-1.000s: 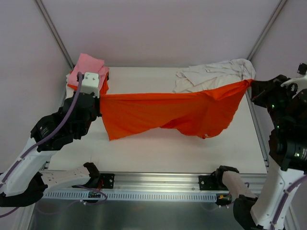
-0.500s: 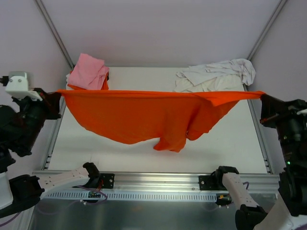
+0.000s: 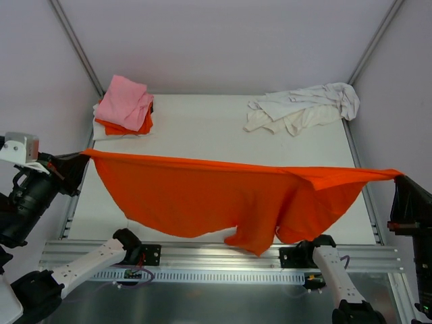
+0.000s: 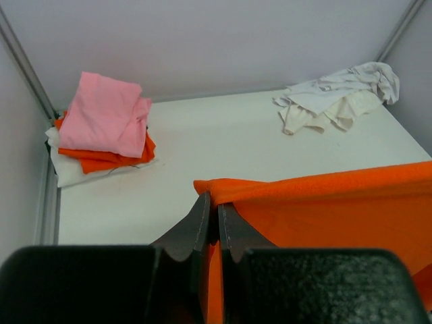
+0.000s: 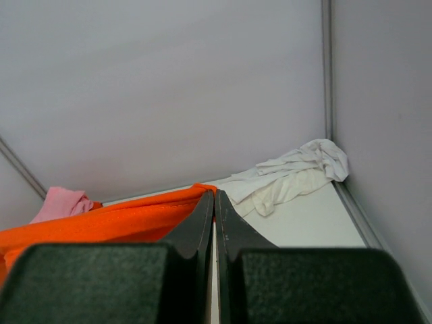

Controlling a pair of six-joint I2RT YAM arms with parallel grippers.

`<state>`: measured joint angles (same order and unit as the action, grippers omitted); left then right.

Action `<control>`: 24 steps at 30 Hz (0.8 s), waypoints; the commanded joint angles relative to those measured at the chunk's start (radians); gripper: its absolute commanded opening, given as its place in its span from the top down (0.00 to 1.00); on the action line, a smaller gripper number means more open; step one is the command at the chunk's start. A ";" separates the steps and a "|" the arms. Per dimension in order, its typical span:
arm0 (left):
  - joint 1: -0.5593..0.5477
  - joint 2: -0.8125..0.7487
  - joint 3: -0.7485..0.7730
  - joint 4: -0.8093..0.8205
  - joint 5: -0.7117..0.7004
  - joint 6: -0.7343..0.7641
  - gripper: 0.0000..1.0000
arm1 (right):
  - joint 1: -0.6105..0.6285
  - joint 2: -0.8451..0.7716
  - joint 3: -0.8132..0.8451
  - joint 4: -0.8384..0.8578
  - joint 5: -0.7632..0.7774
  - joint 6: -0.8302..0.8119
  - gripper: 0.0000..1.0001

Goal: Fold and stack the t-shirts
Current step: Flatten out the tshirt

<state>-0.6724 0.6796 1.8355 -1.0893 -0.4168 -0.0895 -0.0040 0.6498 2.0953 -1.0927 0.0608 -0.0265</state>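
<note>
Stretching taut between the two arms, the orange t-shirt [image 3: 223,199] hangs in the air above the near part of the worktop [image 3: 202,128], its middle sagging. The left gripper [image 4: 210,202] is clamped on one end of its upper edge and the right gripper [image 5: 214,198] on the other. A folded stack [image 3: 125,121] topped by a pink t-shirt [image 3: 121,101] sits far left, and crumpled white t-shirts [image 3: 304,108] lie far right.
</note>
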 commanded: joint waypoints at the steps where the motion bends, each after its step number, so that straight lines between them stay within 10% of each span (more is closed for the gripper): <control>1: 0.020 0.006 -0.021 0.038 -0.048 0.069 1.00 | 0.002 0.074 0.003 0.062 0.235 -0.085 1.00; 24: 0.209 0.420 -0.429 0.807 -0.051 0.414 1.00 | -0.001 0.784 -0.083 0.432 0.129 -0.027 1.00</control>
<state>-0.5045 1.1126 1.4158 -0.4507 -0.4667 0.2584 -0.0021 1.4528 1.9465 -0.7727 0.1726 -0.0666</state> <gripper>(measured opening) 0.029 0.008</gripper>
